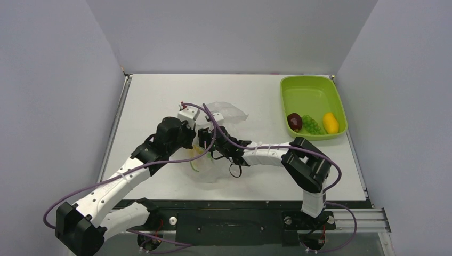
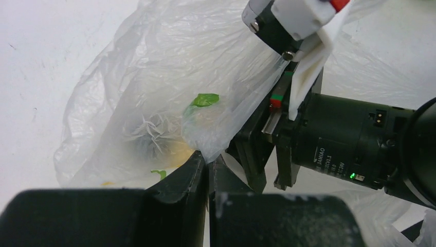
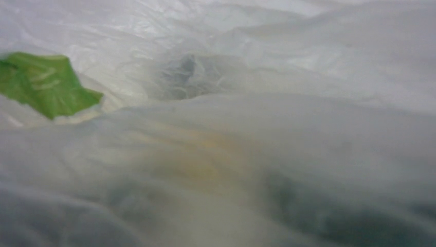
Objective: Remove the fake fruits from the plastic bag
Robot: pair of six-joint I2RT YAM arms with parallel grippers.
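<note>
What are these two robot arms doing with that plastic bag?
They are emptying toy fruit from the plastic bag in mid-table. The left gripper is pinched shut on a fold of the film, while the right gripper pushes in against the bag; its own camera sees only plastic. Three fruits lie in the green tray: a dark red one, a green bunch and a yellow one. Something yellowish shows through the film, so one probably remains inside.

Lab test cell: grey partition walls [image 1: 53, 80], white tabletop [image 1: 154, 96].
</note>
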